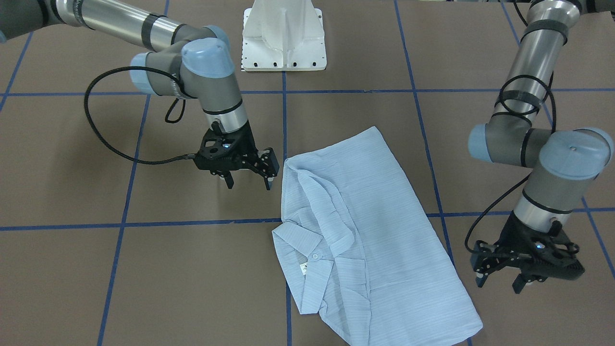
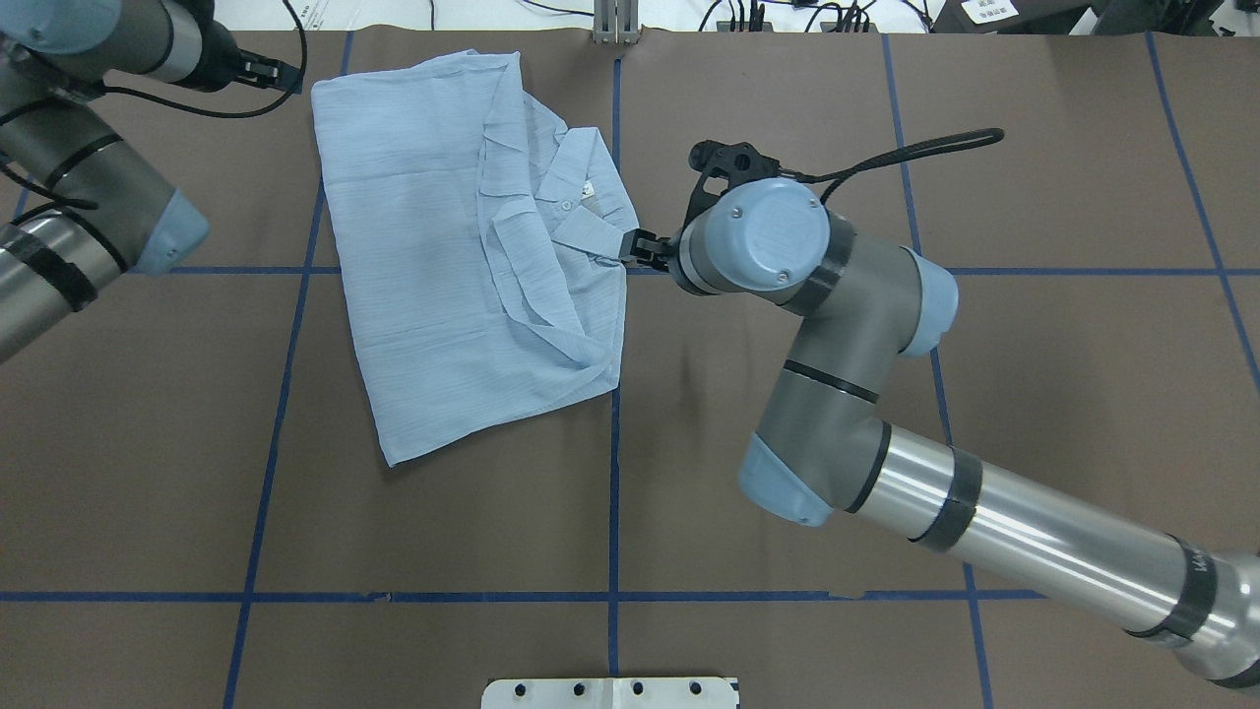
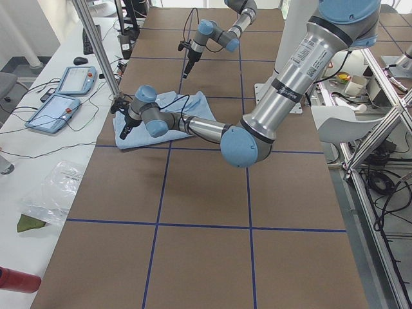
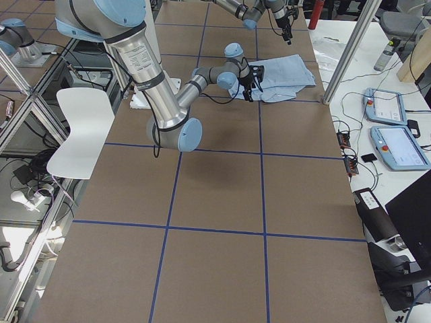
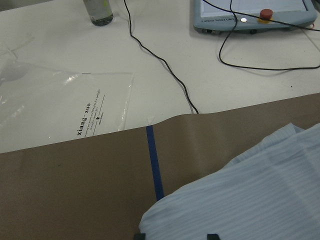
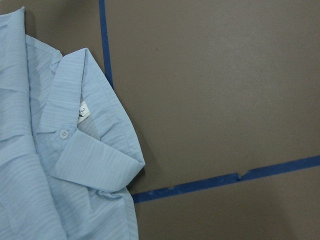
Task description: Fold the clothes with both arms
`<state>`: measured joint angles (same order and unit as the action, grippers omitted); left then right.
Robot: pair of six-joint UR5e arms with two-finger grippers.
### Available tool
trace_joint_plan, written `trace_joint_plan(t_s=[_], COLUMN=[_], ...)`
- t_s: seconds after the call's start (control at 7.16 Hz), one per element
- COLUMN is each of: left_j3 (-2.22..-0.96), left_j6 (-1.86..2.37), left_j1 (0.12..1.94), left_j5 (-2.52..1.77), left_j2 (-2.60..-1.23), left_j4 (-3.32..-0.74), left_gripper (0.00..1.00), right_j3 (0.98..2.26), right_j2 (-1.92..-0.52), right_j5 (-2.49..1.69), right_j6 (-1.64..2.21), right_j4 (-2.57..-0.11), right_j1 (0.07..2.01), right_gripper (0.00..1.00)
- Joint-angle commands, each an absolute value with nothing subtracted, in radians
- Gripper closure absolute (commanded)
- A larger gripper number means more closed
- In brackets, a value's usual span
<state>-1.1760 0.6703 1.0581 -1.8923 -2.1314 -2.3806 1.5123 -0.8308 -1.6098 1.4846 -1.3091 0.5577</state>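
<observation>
The light-blue shirt [image 1: 375, 226] lies folded on the brown table, collar and top button facing up; it also shows in the overhead view [image 2: 443, 256]. My right gripper [image 1: 250, 182] hovers just off the shirt's edge near the shoulder, open and empty; from overhead the right gripper [image 2: 640, 246] is beside the collar. My left gripper [image 1: 499, 282] is open and empty, beside the shirt's opposite long edge. The left wrist view shows a shirt corner [image 5: 250, 200] just ahead of its spread fingertips. The right wrist view shows the collar [image 6: 80, 140].
The white pedestal base [image 1: 283, 38] stands at the robot's side of the table. Blue tape lines [image 1: 144, 223] grid the brown surface. Past the far table edge lie a plastic bag [image 5: 65, 105], a black cable [image 5: 165, 65] and a teach pendant [image 5: 255, 15].
</observation>
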Motion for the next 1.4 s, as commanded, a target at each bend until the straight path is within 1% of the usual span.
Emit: trace_joint_plan(t_s=[0.0,0.14,0.28,0.56,0.7,0.98,1.12,1.26], left_j3=[-1.278,-1.290,-1.295,-1.295,-1.295,-1.295,-1.295,-1.295], left_j6=[0.676,0.699,0.716,0.716,0.716,0.716,0.716,0.716], left_j1=[1.069,1.069,1.065,1.063,1.063,1.063,1.063,1.063], left_j5=[-1.917,-1.917,-1.916,-1.916,-1.916,-1.914,-1.908,-1.908], left_j2=[-2.048,-2.046,-2.046,-2.046,-2.046,-2.046,-2.046,-2.046], left_j4=[-2.384,-2.384,-2.384,-2.385,-2.385,-2.385,-2.385,-2.385], left_gripper=[0.00,0.00,0.00,0.00,0.00,0.00,0.00,0.00], right_j3=[1.346,1.244,1.161,1.048,1.025,1.022,1.022,1.022], right_j2=[-0.689,-0.640,-0.618,-0.578,-0.578,-0.583,-0.583,-0.583], right_j5=[-1.487,-1.442,-1.437,-1.408,-1.395,-1.390,-1.390,-1.388], right_j6=[1.601,1.601,1.603,1.615,1.612,1.611,1.612,1.617], right_j4=[-1.356,-1.315,-1.214,-1.134,-1.129,-1.132,-1.135,-1.135], right_j1=[0.514,0.515,0.515,0.520,0.522,0.522,0.522,0.522], right_gripper=[0.03,0.08,0.09,0.26,0.26,0.27,0.30,0.38])
